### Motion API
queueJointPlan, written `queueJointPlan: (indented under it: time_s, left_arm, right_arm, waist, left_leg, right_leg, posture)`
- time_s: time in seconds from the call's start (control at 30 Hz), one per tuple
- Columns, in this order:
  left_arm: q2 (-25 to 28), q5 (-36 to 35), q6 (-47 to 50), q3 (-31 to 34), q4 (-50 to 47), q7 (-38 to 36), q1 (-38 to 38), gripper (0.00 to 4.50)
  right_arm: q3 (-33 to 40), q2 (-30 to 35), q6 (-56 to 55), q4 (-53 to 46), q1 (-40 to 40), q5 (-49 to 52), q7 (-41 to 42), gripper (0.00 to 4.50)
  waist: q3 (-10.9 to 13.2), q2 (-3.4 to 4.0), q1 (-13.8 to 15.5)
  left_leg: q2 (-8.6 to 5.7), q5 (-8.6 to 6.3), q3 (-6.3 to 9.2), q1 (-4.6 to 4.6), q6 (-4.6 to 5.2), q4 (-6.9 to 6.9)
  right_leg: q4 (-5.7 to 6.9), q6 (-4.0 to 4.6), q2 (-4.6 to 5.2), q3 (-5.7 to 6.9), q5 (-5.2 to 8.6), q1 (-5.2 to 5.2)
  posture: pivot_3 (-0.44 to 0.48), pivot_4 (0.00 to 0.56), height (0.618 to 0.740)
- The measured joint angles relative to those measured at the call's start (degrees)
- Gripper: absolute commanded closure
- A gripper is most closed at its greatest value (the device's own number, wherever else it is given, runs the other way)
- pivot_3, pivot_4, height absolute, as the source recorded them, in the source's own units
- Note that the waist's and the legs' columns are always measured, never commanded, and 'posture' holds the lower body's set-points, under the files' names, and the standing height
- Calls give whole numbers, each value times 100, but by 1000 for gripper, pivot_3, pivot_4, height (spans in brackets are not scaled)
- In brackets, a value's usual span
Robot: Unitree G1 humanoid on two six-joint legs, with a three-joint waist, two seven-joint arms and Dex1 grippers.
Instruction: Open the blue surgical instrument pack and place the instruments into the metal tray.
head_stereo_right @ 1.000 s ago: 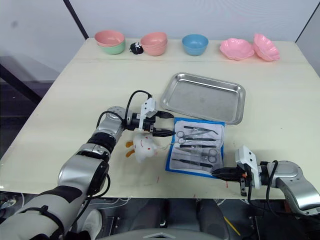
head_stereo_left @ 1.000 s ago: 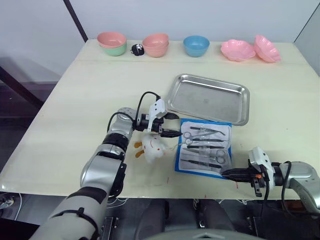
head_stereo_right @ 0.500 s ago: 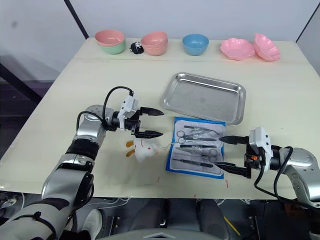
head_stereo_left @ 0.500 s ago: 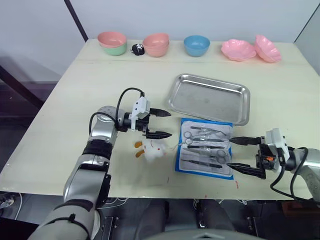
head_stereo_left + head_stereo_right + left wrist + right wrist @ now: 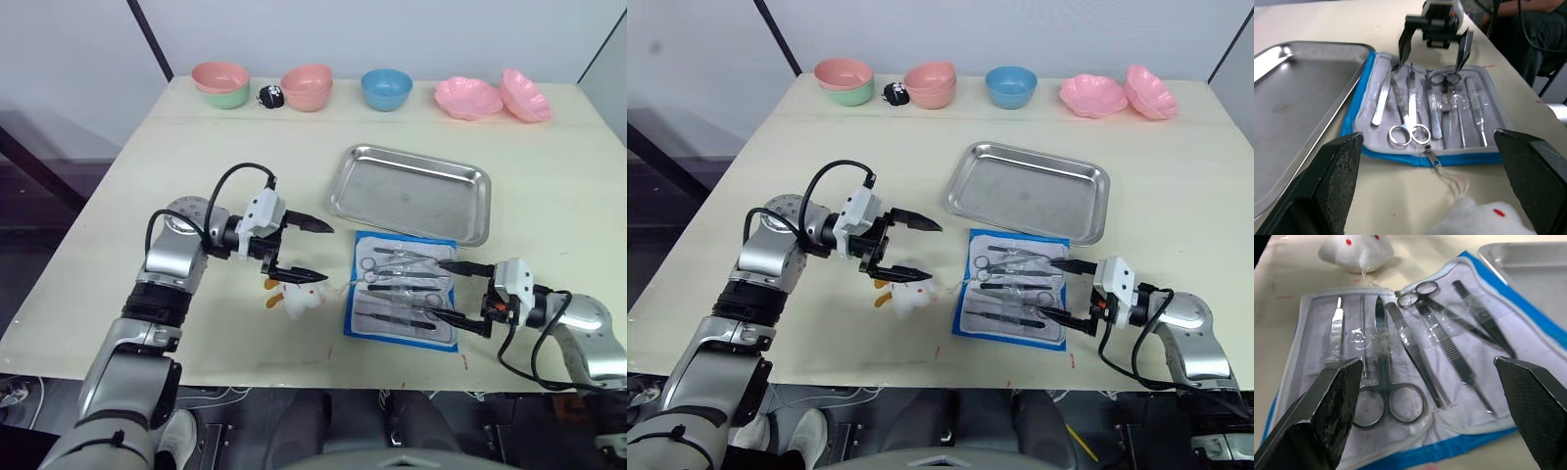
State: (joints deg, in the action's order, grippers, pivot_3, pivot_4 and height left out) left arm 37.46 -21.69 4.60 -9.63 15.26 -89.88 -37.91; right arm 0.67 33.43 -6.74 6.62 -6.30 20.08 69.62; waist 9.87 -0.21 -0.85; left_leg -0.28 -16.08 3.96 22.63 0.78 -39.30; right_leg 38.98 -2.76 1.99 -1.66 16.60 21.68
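Pack lies open flat on the tabletop, just in front of the empty tray; instruments sit side by side in the clear pockets, long axes running left-right. Right gripper, jaws apart and empty, hovers at the pack's right edge, instruments straight ahead, so it is the nearer arm. Left gripper, jaws also apart and empty, hovers over a white lump, apart from the pack.

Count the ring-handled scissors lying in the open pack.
2. One pair of scissors has its rings toward the right gripper; the other pair has its rings toward the white lump. Plastic could hide more.
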Motion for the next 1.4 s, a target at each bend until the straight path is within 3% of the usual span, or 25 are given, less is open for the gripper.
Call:
queueJointPlan:
  time_s: [0.2, 0.67, 0.9, 1.1, 1.2, 1.33, 1.4]
  left_arm:
    - [55, -102, 97, -7, -138, -1, 4, 0]
    - [27, -174, 8, -7, -218, -1, 3, 0]
    - [-327, 118, -397, -3, 200, 117, -76, 0]
    - [-739, 475, -582, -142, 1041, 143, -684, 0]
    - [-965, 606, -663, -231, 1490, 122, -897, 607]
    - [-1353, 807, -916, -231, 2451, 105, -1373, 2138]
    - [-1471, 903, -1047, -245, 2750, 102, -1494, 2138]
  right_arm:
    - [-69, -70, -122, 493, -198, -167, -21, 25]
    - [-258, 20, 233, 599, -322, -179, 69, 25]
    - [-298, 20, 233, 608, -332, -190, 51, 25]
    - [-314, 18, 231, 646, -359, -191, 20, 25]
    - [-361, 8, 225, 668, -371, -193, 6, 0]
    - [-365, 9, 203, 671, -361, -193, -10, 0]
    - [-364, 9, 188, 671, -349, -193, -16, 0]
  waist:
    - [0, 1, -2]
    - [-5, -7, -3]
    - [-10, -12, -2]
    - [-16, -22, -1]
    - [-16, -23, -25]
    - [-17, -25, -23]
    - [-17, -25, -19]
  left_leg:
    - [1, 0, -1, -1, 0, 0]
    - [2, 0, -6, -16, 0, 0]
    - [0, 0, -8, -20, 0, 0]
    - [-9, 0, -12, -22, 0, -1]
    - [-9, 0, -18, -23, 1, -1]
    - [-10, 0, -19, -23, 1, -1]
    - [-10, 0, -21, -23, 1, -1]
  right_leg:
    - [1, 0, -2, -1, 0, 0]
    - [3, 0, -3, -5, 0, -10]
    - [5, 1, -4, -7, -1, -11]
    - [5, 0, -7, -8, -1, -13]
    - [7, 0, -9, -15, -1, -12]
    - [7, 0, -10, -14, -1, -12]
    - [7, 0, -9, -16, -1, -12]
  posture:
    - [0, 150, 740]
    - [0, 150, 740]
    - [0, 150, 740]
    - [0, 150, 740]
    - [0, 150, 740]
    - [0, 150, 740]
    - [0, 150, 740]
